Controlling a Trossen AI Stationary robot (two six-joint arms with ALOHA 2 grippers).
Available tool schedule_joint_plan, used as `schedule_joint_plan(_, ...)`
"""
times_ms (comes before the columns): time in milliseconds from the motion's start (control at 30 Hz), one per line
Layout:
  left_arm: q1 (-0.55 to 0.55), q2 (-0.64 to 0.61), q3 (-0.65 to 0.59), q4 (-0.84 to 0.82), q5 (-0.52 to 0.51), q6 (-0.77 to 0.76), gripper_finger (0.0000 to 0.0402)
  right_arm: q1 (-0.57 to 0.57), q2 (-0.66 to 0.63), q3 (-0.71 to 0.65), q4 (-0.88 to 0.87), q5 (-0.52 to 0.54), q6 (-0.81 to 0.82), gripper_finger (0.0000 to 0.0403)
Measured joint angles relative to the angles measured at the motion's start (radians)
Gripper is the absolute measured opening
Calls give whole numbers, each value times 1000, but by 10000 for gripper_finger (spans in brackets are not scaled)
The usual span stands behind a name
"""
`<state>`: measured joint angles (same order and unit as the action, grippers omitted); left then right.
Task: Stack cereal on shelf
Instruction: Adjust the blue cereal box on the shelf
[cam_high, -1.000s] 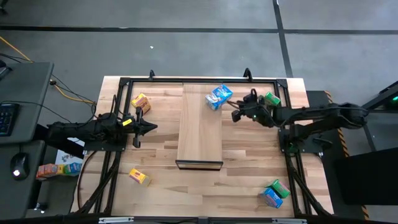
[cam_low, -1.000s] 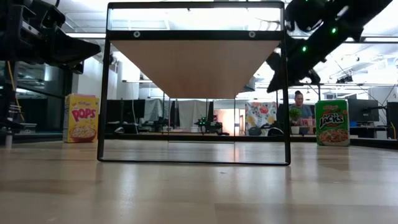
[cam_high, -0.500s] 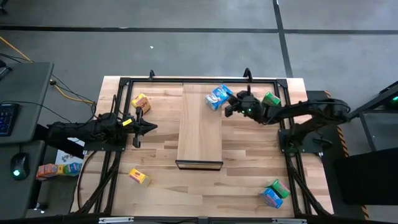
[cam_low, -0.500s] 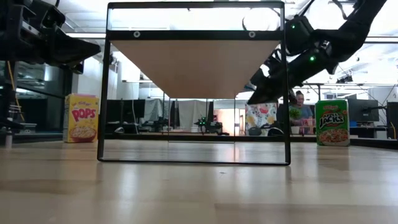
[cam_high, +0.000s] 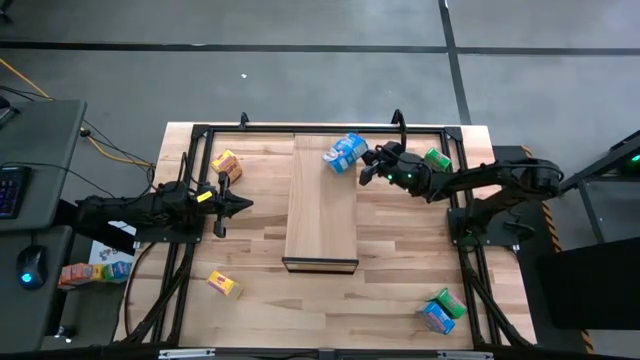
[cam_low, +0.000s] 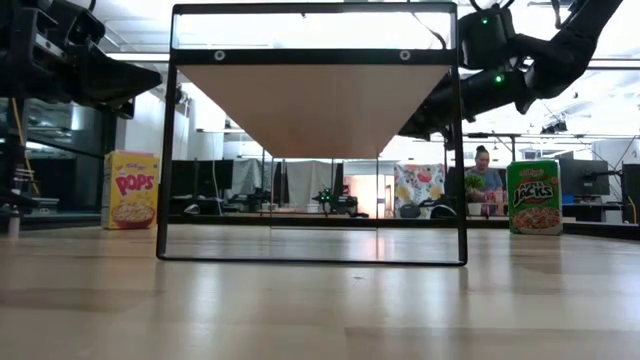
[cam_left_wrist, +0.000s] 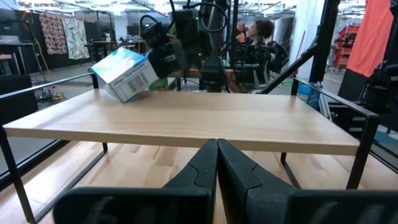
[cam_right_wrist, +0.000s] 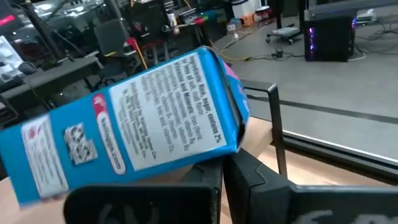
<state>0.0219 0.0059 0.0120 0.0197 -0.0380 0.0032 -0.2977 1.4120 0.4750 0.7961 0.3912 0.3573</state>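
The right gripper (cam_high: 367, 166), fingers closed together, presses against a tilted blue box (cam_high: 344, 152) at the far right corner of the shelf (cam_high: 320, 215). The left gripper (cam_high: 243, 205), also closed and holding nothing, waits left of the shelf. Other boxes lie scattered on the tabletop (cam_high: 400, 260).

Two dark robot arms mounted at opposite sides of a table.

The left arm (cam_high: 140, 212) is matte black with blocky jointed segments, a small yellow tag near its wrist, and thin black cables along it. The right arm (cam_high: 500, 180) is the same black build, with small green lights glowing near its wrist. Each ends in two black, smoothly tapered fingers (cam_left_wrist: 199, 171), narrowing to blunt tips, on a wide black bar.
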Motion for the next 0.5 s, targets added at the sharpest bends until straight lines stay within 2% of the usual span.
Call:
schedule_joint_plan(133,0,0,0,0,0,0,3,0,0,0,34,-3,-32,0)
schedule_joint_plan(500,0,0,0,0,0,0,3,11,0,1,156,-92,-61,0)
